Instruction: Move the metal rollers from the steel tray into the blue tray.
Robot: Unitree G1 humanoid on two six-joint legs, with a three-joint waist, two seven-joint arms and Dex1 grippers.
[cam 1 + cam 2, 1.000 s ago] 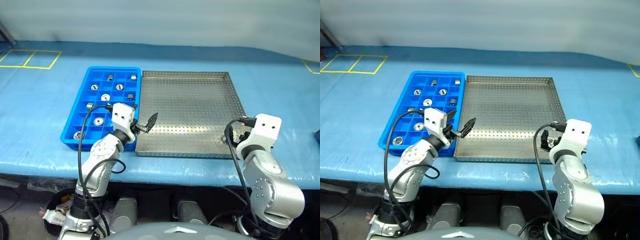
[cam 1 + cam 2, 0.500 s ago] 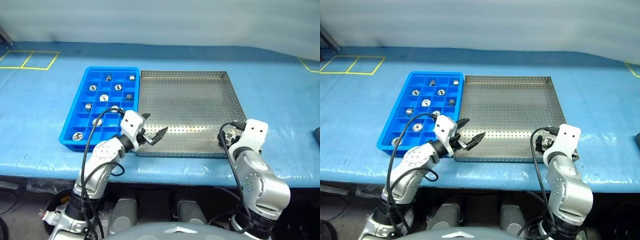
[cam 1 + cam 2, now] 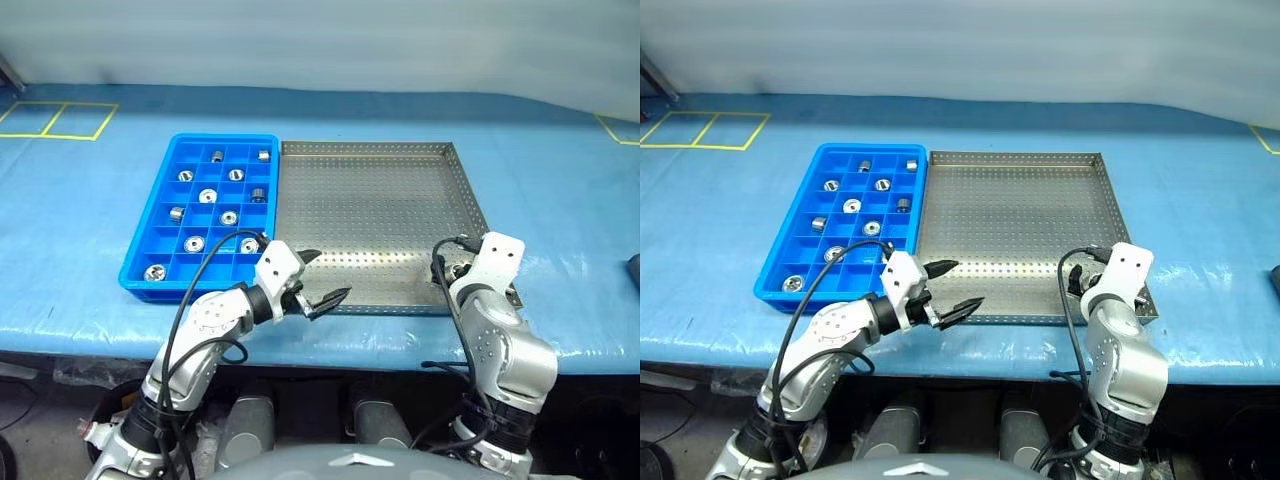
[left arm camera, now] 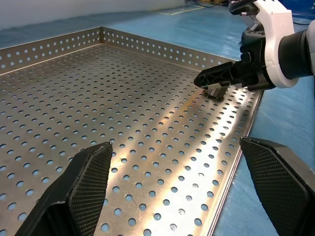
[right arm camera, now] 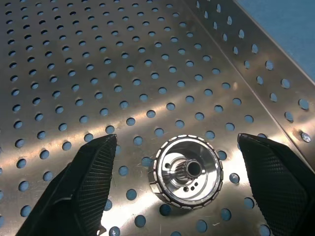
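in the left eye view the blue tray (image 3: 150, 262) sits on the blue-covered table (image 3: 80, 200) just left of the steel tray (image 3: 375, 215), their long sides touching or nearly so. about ten metal rollers (image 3: 208, 196) lie scattered singly in its square compartments; the one in the near row is in plain view, clear of the left arm's cable. the left tool (image 3: 322, 280) hangs over the near left corner of the steel tray with its two black fingers spread wide and nothing between them. the right tool (image 3: 447, 277) is at the near right corner of the steel tray, mostly covered by its own white wrist housing, so its fingers are hard to make out here; a small shiny piece shows beside it. a dark object at the right edge is cut off. the right eye view gives the same layout, with the right tool (image 3: 1076, 283) again tucked behind the wrist. in the left wrist view the left tool's fingers (image 4: 83, 187) stand far apart over the perforated floor (image 4: 123, 98), and across it the right tool (image 4: 219, 81) reaches down to the floor near the rim; what lies under its tips is too dark to tell. in the right wrist view one roller (image 5: 185, 171), with a ribbed rim and a centre hole, lies flat on the steel tray floor between the right tool's fingers (image 5: 88, 182), which stand apart on either side without touching it; the tray's holed wall (image 5: 256, 64) runs close by.
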